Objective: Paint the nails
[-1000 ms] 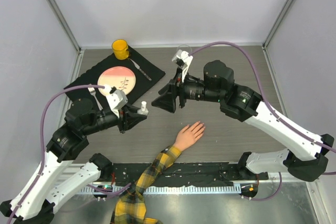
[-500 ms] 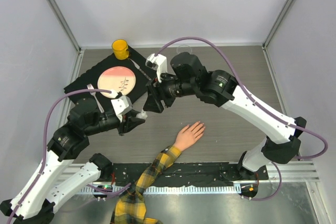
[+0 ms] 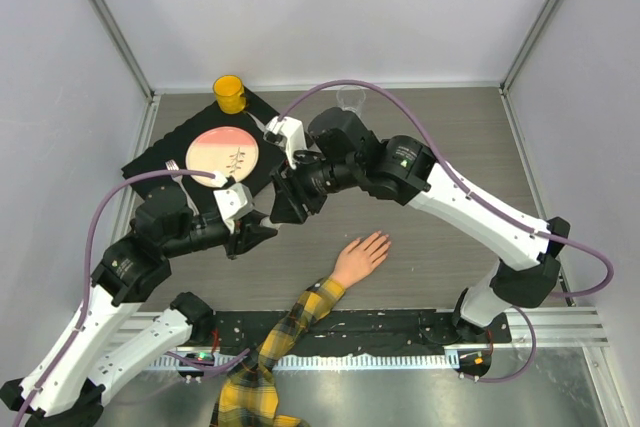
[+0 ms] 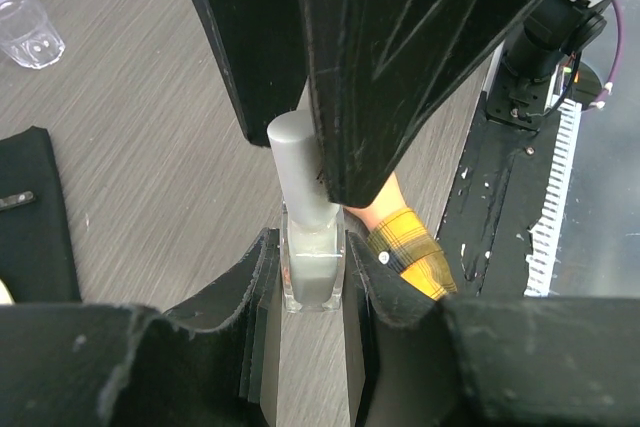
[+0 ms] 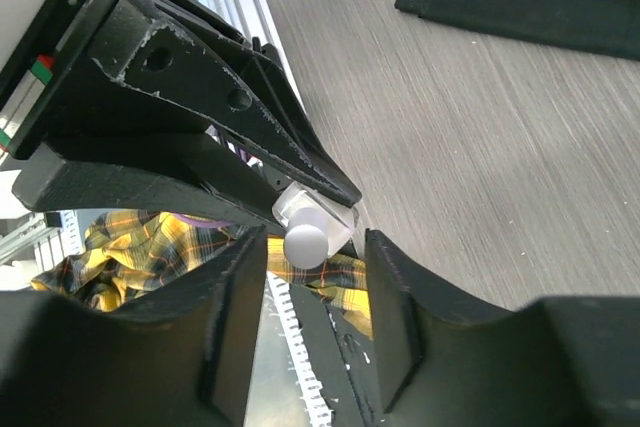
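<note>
My left gripper [image 4: 312, 243] is shut on a small clear bottle [image 4: 313, 272] and holds it upright by its glass body well above the table. The bottle's white cap [image 4: 298, 162] stands between the two fingers of my right gripper [image 5: 312, 243]. That gripper is open, with a gap on each side of the cap [image 5: 306, 243]. In the top view the right gripper [image 3: 284, 203] covers the bottle, next to the left gripper [image 3: 256, 234]. The peach mannequin hand [image 3: 360, 257] lies flat to the right, fingers outstretched, on a yellow-black plaid sleeve [image 3: 290, 322]. Its nails [image 3: 383, 240] are too small to make out.
A black mat [image 3: 290, 132] at the back left carries a pink plate [image 3: 222, 152] and a fork. A yellow cup [image 3: 229, 93] stands at the mat's far corner. A clear glass [image 3: 350, 97] sits at the back. A black rail [image 3: 400, 332] runs along the near edge.
My right arm has swung left and down to the bottle, and its jaws have narrowed round the cap. The left gripper has kept its hold on the bottle almost in place.
</note>
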